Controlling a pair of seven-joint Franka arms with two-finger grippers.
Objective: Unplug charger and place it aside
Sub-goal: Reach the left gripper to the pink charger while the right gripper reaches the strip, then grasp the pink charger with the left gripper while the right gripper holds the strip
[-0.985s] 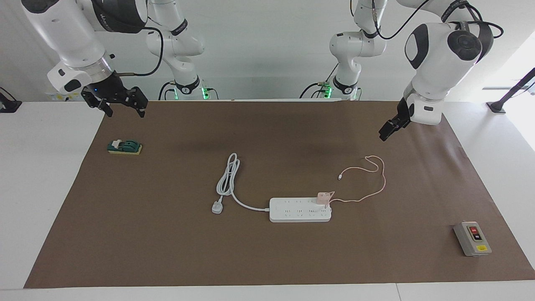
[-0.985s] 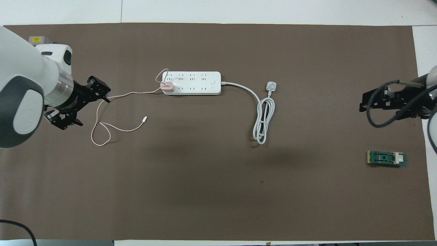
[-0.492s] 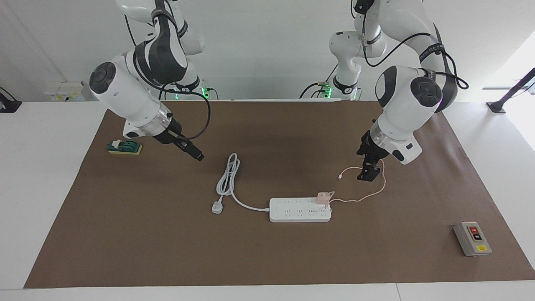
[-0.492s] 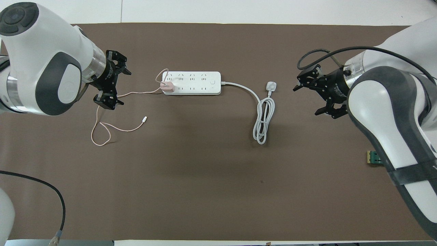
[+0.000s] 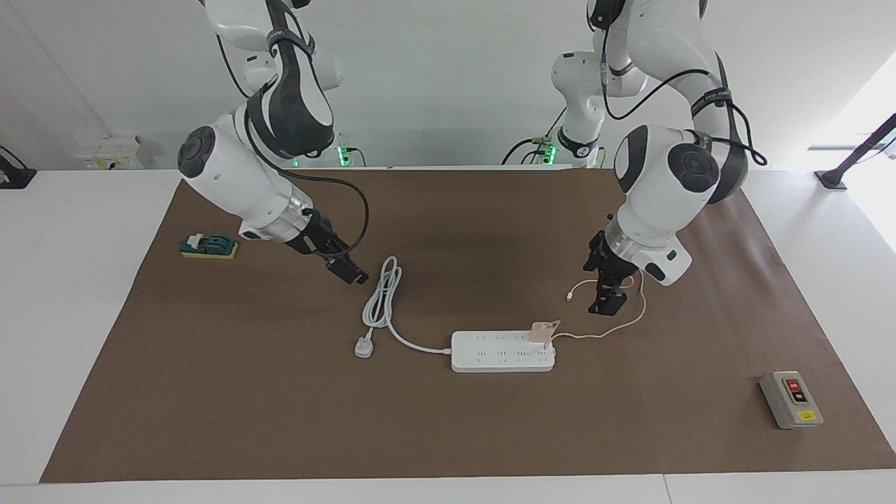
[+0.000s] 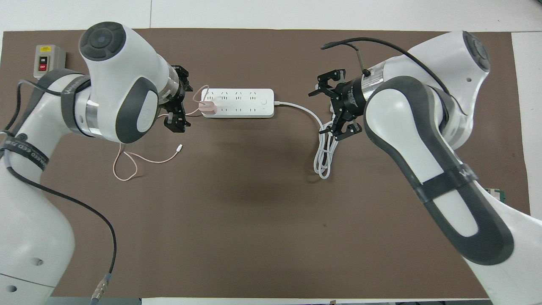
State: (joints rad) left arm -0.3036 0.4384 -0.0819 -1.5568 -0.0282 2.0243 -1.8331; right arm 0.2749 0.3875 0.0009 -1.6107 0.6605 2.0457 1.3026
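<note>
My worry is the power strip (image 5: 502,351): if I pull the charger (image 5: 540,331) up with nothing bracing the strip, the whole strip could lift or slide with it, and the thin pink cable (image 5: 625,316) looping under my left gripper (image 5: 606,299) could snag on a finger. The charger sits plugged into the strip's end toward the left arm, on the row nearer the robots. My left gripper hangs over the cable just beside that end, fingers spread wide and holding nothing; the charger is near them but not between them. My right gripper (image 6: 328,106) hovers over the strip's coiled white cord (image 5: 381,297), fingers also spread and empty.
</note>
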